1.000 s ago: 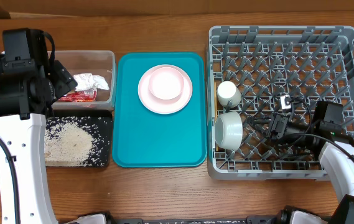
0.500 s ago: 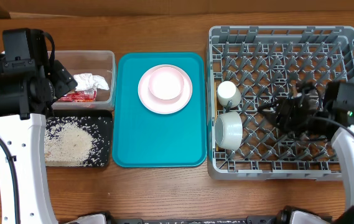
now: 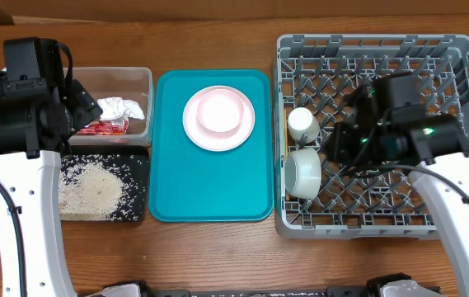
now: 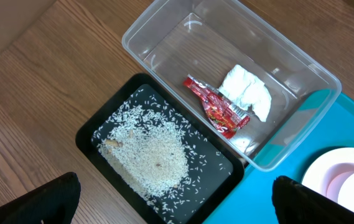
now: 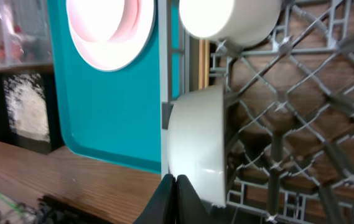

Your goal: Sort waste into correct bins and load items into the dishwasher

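Note:
The grey dish rack (image 3: pixel 366 40) holds a small white cup (image 3: pixel 302 124) and a pale grey-green bowl (image 3: pixel 302 172) lying on its side. My right gripper (image 3: pixel 339 147) hangs over the rack just right of them, shut with nothing in it. In the right wrist view its closed tips (image 5: pixel 177 182) show against that bowl (image 5: pixel 198 146); contact is unclear. A pink plate (image 3: pixel 193 132) carrying a white-pink bowl (image 3: pixel 219 110) sits on the teal tray (image 3: pixel 209 186). The clear tub (image 4: pixel 183 43) holds the napkin (image 4: pixel 246 93) and red wrapper (image 4: pixel 217 106). Rice (image 4: pixel 155 155) lies in the black tray (image 4: pixel 93 127). My left gripper (image 4: pixel 177 211) is open above both bins.
The left arm's body (image 3: pixel 28 115) covers the tub's left end in the overhead view. Bare wooden table (image 3: pixel 218 247) runs along the front. Upright pegs fill the rack's right half (image 3: pixel 432 74).
My right gripper has closed fully, and the right arm has swung from the rack's right side leftward toward the cup and bowl. The left arm has not moved.

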